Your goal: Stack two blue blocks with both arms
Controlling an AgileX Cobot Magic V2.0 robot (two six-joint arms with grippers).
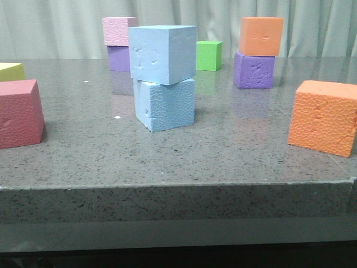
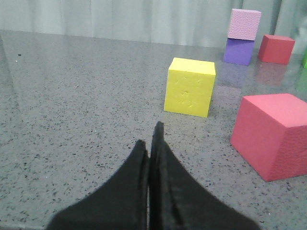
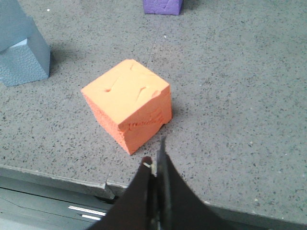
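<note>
Smooth block point(image 1: 162, 53) atop pebbly block point(image 1: 165, 105) (mid-table point(image 1: 178, 162))

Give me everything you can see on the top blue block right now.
The top blue block is a light sky-blue foam cube, smooth-faced with small dents on its left face. It sits on the pebbly blue block, twisted slightly out of line and overhanging a little, at mid-table. Nothing else touches it; neither gripper is near. The right wrist view shows only its shaded edge.

blue stack point(image 1: 162, 78) unhemmed, orange cube point(image 1: 324, 116) rightward
</note>
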